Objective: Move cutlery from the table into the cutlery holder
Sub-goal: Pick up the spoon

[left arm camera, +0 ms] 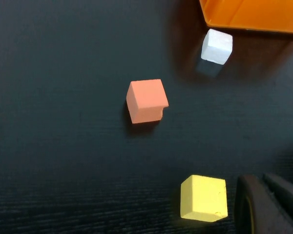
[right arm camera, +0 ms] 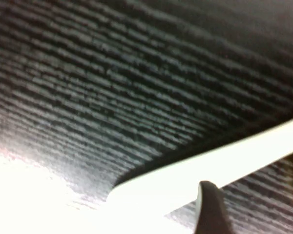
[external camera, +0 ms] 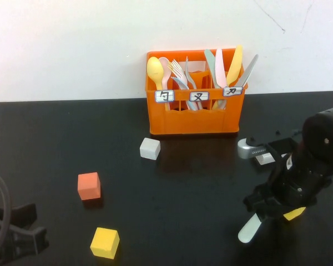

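While small cubes, white (external camera: 150, 148), red-orange (external camera: 89, 185) and yellow (external camera: 105, 243), sit spread over the black table (external camera: 55, 133), the right gripper (external camera: 265, 213) is low at the near right, over one pale utensil (external camera: 248, 229) whose rounded end pokes out beneath it; whether it grasps the piece cannot be told. The left gripper (external camera: 16, 235) sits at the near left edge, jaws shut. One orange cutlery holder (external camera: 194, 119) with three compartments stands at the back edge, with bare tabletop in front of it.

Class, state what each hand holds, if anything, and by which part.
The right hand, low over the table's right side, is at a pale utensil; a firm hold cannot be told. The left hand, near-left, holds nothing.
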Motion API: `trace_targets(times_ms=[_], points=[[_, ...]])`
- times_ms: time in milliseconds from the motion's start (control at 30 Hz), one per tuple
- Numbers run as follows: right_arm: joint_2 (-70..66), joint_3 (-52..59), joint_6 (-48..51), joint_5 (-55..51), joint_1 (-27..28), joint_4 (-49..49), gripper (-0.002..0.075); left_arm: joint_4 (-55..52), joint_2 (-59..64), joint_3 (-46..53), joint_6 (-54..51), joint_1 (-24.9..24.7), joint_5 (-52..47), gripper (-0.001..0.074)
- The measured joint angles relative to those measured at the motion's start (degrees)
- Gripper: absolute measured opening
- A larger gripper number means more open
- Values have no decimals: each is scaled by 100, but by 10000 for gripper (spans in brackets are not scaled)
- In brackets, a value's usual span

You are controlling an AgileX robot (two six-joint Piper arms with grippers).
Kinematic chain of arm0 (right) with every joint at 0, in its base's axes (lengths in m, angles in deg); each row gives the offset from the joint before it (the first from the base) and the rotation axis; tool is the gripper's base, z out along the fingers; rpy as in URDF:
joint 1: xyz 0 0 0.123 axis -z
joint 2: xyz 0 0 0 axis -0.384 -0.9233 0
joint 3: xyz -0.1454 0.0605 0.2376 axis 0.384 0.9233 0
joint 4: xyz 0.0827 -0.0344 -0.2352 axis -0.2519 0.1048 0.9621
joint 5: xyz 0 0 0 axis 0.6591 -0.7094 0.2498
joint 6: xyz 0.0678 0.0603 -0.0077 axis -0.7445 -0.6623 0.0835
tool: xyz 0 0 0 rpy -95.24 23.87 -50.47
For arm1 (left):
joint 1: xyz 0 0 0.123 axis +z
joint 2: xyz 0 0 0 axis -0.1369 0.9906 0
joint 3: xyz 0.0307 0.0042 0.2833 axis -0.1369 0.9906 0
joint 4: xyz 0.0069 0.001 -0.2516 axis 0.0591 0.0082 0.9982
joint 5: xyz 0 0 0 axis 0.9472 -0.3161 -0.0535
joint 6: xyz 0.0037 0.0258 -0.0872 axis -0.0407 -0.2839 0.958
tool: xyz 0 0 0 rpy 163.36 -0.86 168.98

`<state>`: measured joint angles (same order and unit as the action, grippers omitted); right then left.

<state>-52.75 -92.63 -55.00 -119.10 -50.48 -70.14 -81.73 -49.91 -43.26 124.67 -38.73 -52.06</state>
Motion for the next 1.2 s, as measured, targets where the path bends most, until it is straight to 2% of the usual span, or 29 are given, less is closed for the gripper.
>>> trace_targets(times_ms=[267,600,767,900,1000,1200], points=[[-332,-316,-411,79,0,-61,409,13,0,0,0,0,-11,-1],[-737,-806,-699,-369,0,438,409,13,0,0,0,0,-10,-1],[-810,-831,-867,-147,0,447,409,13,0,0,0,0,27,-1],[-910,-831,-783,192,0,284,409,13,0,0,0,0,39,-1],[-935,-831,-367,472,0,61,409,13,0,0,0,0,62,-1],[-937,-836,-106,373,0,-21,409,13,0,0,0,0,109,-1]])
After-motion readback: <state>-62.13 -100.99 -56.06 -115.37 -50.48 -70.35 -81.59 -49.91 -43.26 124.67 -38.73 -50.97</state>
